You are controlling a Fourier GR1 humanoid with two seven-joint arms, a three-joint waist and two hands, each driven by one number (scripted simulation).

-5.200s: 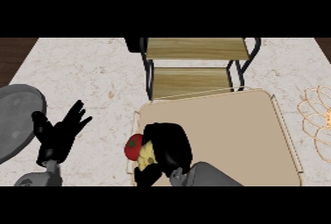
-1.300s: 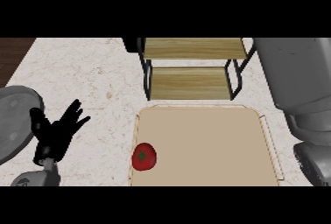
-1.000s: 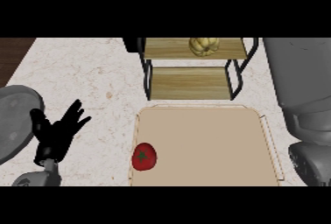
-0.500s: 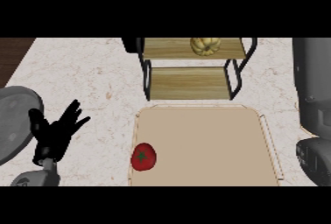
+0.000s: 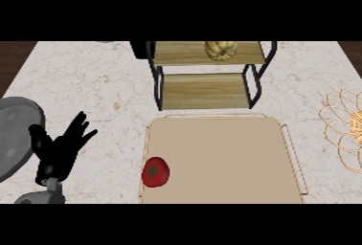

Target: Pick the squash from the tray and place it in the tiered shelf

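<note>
A yellow squash (image 5: 221, 50) lies on the top level of the tiered shelf (image 5: 205, 90) at the back of the counter. The beige tray (image 5: 223, 161) sits in front of the shelf, with a red tomato (image 5: 155, 172) near its front left edge. My left hand (image 5: 61, 147) rests open, fingers up, at the left of the tray. My right hand does not show in the head view.
A gold wire basket (image 5: 345, 129) stands at the right edge of the counter. Part of a grey round object (image 5: 14, 136) shows at the far left. The shelf's lower level is a bare wooden board.
My right arm has pulled out of view on the right, uncovering the wire basket. The squash stays on the top shelf. My left hand has not moved.
</note>
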